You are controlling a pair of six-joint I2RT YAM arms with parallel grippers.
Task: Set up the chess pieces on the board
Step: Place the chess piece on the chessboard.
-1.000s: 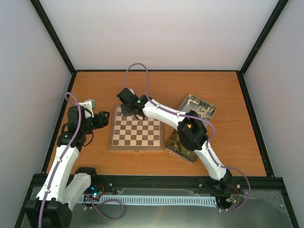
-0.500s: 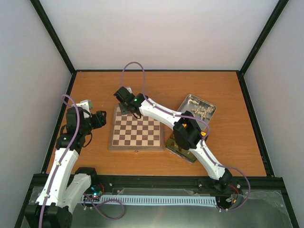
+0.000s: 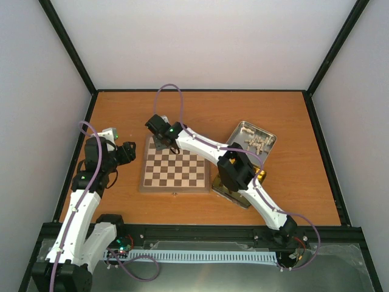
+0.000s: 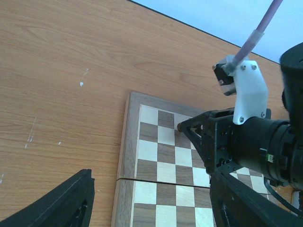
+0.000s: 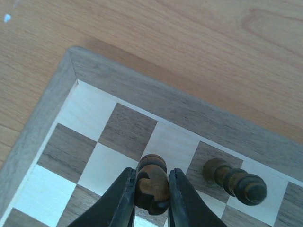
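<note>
Fingers first: the right fingers (image 5: 122, 201) pinch a dark brown piece (image 5: 152, 185) with a notched top, one finger pressed against each side of it. The piece hangs over the far-left corner of the board (image 3: 174, 171), above the squares near the brown wood border; whether its base touches the board cannot be told. Just beside it, one square along the same edge row, a second dark piece (image 5: 234, 182) stands on a dark square, apart from the fingers. The right arm (image 3: 200, 143) reaches across the board's far-right corner to get there.

The left fingers (image 4: 66, 203) are spread wide with nothing between them. They hover off the board's left edge, over the bare worktop (image 3: 243, 109), pointing toward the board.

Right of the board, beyond its far-right corner, lies a metal tin (image 3: 267, 135) holding cream pieces (image 3: 255, 143). A second gold-lined tray (image 3: 231, 193) sits just beside the board's right edge, largely hidden under the right arm, so its contents cannot be made out.
</note>
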